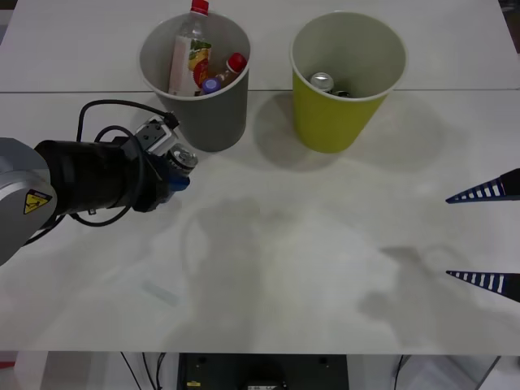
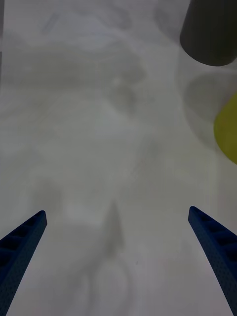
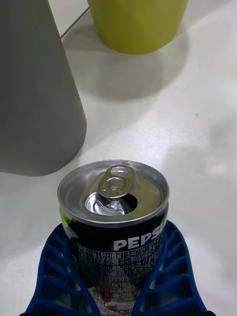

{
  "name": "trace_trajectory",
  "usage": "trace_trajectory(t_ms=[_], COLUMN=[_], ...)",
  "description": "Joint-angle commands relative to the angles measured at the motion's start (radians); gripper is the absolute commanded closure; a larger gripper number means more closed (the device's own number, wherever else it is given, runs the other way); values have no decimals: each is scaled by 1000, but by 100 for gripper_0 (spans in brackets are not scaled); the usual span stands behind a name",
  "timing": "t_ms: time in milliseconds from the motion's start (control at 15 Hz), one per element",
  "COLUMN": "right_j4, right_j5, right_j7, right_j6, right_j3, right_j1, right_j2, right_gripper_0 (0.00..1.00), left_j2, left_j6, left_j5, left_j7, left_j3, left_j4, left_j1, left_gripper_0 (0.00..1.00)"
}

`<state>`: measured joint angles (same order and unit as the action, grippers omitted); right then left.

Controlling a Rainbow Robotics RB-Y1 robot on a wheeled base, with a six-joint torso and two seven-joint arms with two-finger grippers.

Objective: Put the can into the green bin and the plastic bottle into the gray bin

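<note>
My left gripper (image 1: 180, 171) is shut on the can (image 1: 184, 158), a short dark can with a silver pull-tab top, held just in front of the gray bin (image 1: 213, 114). In the left wrist view the can (image 3: 114, 212) sits between the blue fingers (image 3: 175, 266), with the gray bin (image 3: 34, 94) and the green bin (image 3: 136, 22) beyond. The gray bin holds plastic bottles (image 1: 188, 55) with red caps. Another can (image 1: 322, 80) lies inside the green bin (image 1: 333, 122). My right gripper (image 1: 487, 236) stands open at the table's right edge.
The white table (image 1: 284, 268) is bare between the bins and its front edge. In the right wrist view the open fingers (image 2: 212, 247) frame bare tabletop, with the gray bin (image 2: 210, 32) and the green bin (image 2: 228, 131) farther off.
</note>
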<state>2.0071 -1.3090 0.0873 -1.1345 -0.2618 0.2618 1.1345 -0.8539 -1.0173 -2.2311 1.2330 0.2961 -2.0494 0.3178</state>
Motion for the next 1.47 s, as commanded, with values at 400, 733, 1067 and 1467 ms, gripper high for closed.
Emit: trace_trajectory(t_ms=[400, 733, 1067, 1467], right_j4=[0, 0, 0, 0], right_j5=[0, 0, 0, 0], right_j7=[0, 0, 0, 0], right_j6=[0, 0, 0, 0], right_j3=[0, 0, 0, 0], right_j1=[0, 0, 0, 0], right_j2=[0, 0, 0, 0], right_gripper_0=[0, 0, 0, 0], left_j2=[30, 151, 317, 521], left_j6=[-434, -553, -553, -553], left_j5=[137, 133, 127, 54], left_j7=[2, 22, 43, 37], left_j3=[-57, -42, -43, -42], left_j4=[-69, 26, 230, 637], left_j1=[213, 455, 721, 1037], left_gripper_0=[100, 100, 100, 99])
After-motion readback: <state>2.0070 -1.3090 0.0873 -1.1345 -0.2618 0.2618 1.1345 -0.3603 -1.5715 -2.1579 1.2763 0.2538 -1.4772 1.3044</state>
